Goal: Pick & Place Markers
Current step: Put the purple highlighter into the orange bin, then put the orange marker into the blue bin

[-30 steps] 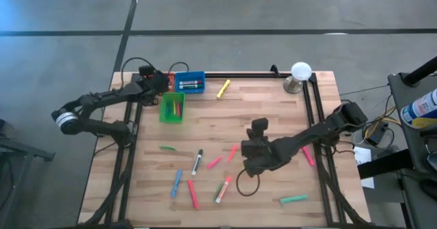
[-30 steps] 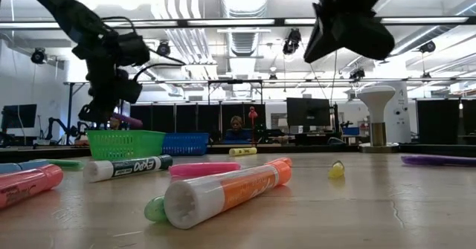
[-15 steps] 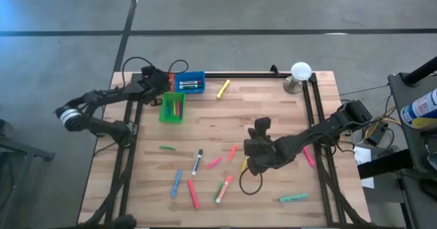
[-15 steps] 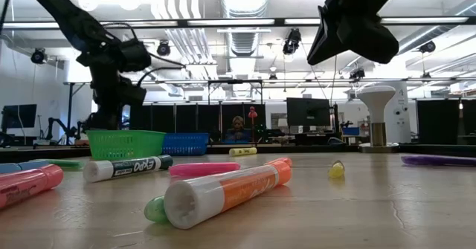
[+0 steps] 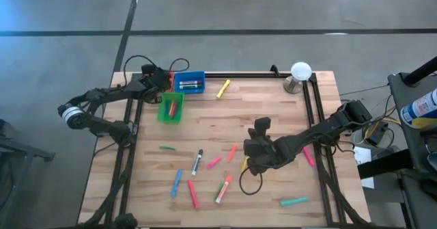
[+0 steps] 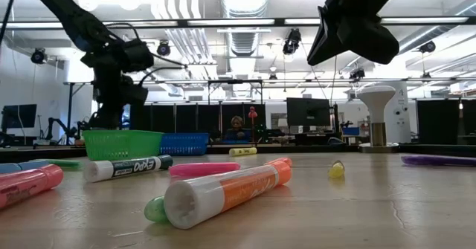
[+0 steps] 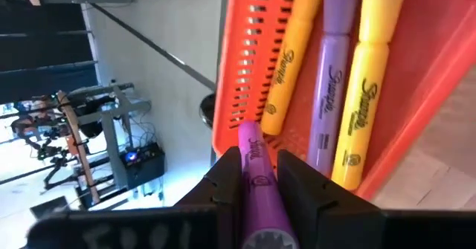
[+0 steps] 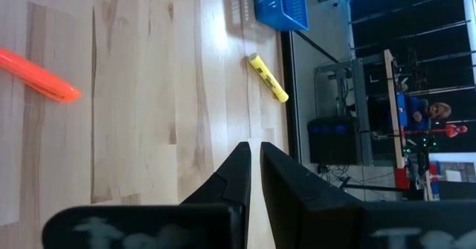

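Wooden table (image 5: 273, 119) seen from above. Upper left: green bin (image 5: 171, 109), blue bin (image 5: 189, 83), red bin (image 7: 416, 141). Upper right: white-domed stand (image 5: 298, 76). Lower centre: scattered markers (image 5: 196, 162); one yellow marker (image 5: 223, 88) beside the blue bin.

Grey concrete floor (image 5: 273, 10), ceiling ducts (image 6: 178, 11) (bright strip lights), dark monitors (image 6: 306, 112) behind wooden table (image 5: 273, 119).

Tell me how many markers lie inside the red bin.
3 side by side in the red bin: orange marker, purple marker, yellow marker. The left end effector grips a fourth marker, purple; more may be hidden.
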Controlling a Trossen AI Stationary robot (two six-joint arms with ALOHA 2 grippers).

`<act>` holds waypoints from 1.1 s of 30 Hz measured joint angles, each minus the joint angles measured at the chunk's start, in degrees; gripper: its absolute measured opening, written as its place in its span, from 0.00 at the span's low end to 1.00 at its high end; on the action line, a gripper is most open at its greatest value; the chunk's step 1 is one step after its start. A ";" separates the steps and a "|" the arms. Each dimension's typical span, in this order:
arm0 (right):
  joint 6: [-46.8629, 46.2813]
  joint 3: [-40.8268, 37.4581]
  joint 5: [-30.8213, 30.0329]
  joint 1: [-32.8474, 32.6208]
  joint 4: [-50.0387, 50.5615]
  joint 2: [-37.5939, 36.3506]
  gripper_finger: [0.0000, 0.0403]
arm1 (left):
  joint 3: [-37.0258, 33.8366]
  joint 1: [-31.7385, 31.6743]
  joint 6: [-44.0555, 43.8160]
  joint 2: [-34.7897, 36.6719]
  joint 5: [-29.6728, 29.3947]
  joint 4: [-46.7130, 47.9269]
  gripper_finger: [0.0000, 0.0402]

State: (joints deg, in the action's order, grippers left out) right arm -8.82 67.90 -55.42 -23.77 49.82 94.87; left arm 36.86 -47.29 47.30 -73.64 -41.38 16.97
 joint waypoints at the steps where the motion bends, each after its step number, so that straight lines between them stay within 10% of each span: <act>1: 0.01 0.00 0.00 0.00 0.00 0.00 0.07 | 0.02 0.00 -0.38 0.53 0.31 0.05 0.15; 20: 0.13 0.15 0.02 0.00 -0.47 0.00 0.07 | 5.32 -1.00 -15.15 2.75 4.13 6.48 0.30; 33: -2.66 -1.01 -0.04 0.00 -0.50 -0.84 0.07 | 16.66 -2.24 -33.33 4.44 25.39 16.50 0.26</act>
State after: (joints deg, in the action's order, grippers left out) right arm -11.48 66.88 -55.46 -23.77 49.32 94.03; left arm 53.52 -49.53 13.97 -69.21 -15.99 33.48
